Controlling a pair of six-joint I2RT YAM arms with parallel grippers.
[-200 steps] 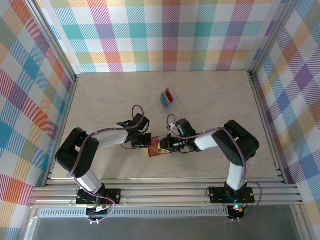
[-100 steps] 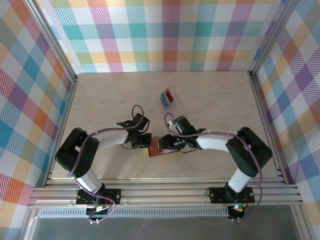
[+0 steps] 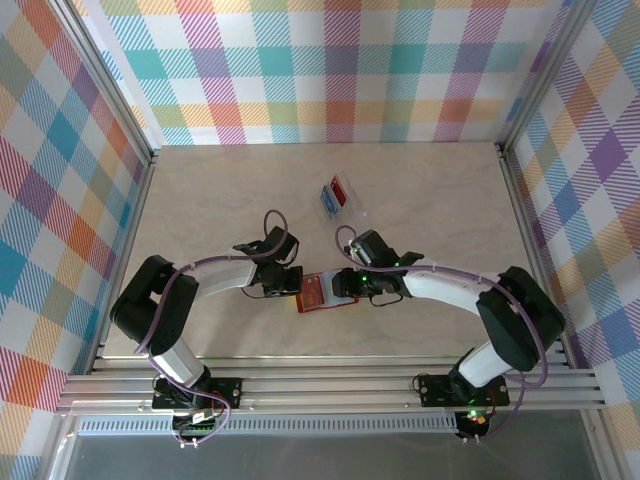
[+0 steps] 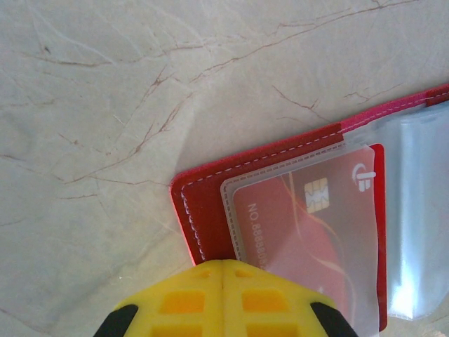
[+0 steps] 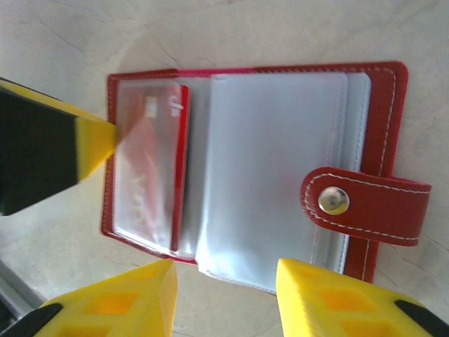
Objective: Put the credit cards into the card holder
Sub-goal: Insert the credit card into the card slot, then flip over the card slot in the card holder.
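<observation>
Left fingers [image 4: 182,305] are closed hard together with nothing between them, tip down on the end edge of the card holder [image 4: 200,210]. Right fingers [image 5: 133,298] are parted about halfway, over the holder's long edge, gripping nothing. The card holder [image 3: 313,293] lies open and flat on the tabletop [image 3: 430,200], between the two arms and near the front. Its snap tab [image 5: 365,203] sticks out at the end away from the left fingers. A red credit card [image 4: 302,232] sits in the clear sleeve nearest the left fingers, its chip [image 4: 317,193] visible through the plastic. More clear sleeves [image 5: 277,161] lie beside it toward the tab. Further back and well apart is a clear plastic case [image 3: 352,205] holding a blue card [image 3: 327,201] and a red card [image 3: 344,187].
</observation>
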